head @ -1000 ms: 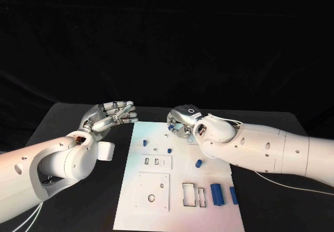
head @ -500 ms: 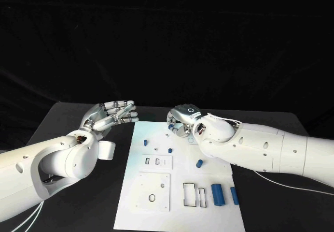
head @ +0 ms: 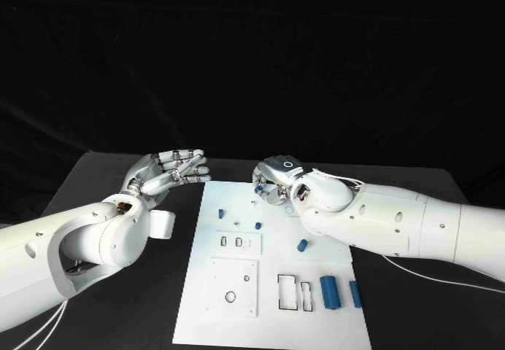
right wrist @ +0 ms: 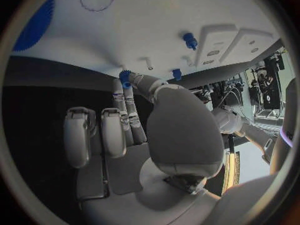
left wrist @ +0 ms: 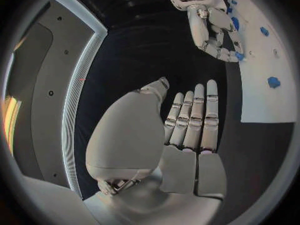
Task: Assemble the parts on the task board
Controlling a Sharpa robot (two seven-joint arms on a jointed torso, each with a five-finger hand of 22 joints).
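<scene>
The white task board lies in the middle of the black table. My right hand hovers over its far edge and pinches a small blue part between thumb and a finger; that part peeks out under the hand. My left hand is raised off the board's far left corner, holding nothing, with its fingers straight and side by side. Loose blue parts lie on the board: a peg, a small piece, a block and two cylinders near the front right.
The board has rectangular slots and round holes in raised plates. A blue toothed part lies on the board near my right hand. Black table runs along both sides of the board.
</scene>
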